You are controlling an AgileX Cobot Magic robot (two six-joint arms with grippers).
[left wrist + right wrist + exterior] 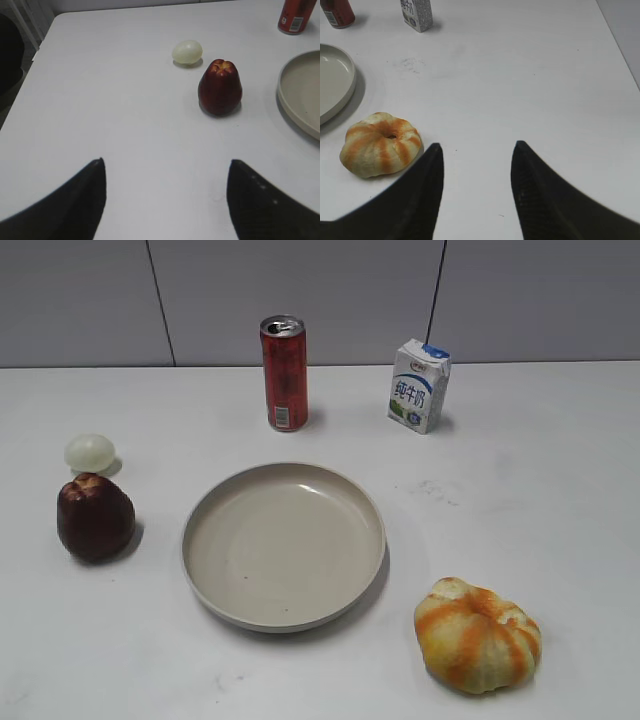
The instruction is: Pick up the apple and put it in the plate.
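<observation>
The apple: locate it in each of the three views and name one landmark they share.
Exterior view: the apple sits at the left edge, left of the plate, just in front of a small pale ball.
Left wrist view: the apple is right of centre, with the plate rim to its right.
Right wrist view: not in it.
Shared landmark: the plate.

a white surface (520,490) (matte, faintly scuffed) meets a pale grey panelled wall (350,290) with dark seams.

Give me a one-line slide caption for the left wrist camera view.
Open left gripper hovers over the white table, facing the maroon apple beside a pale ball, plate at right.
</observation>
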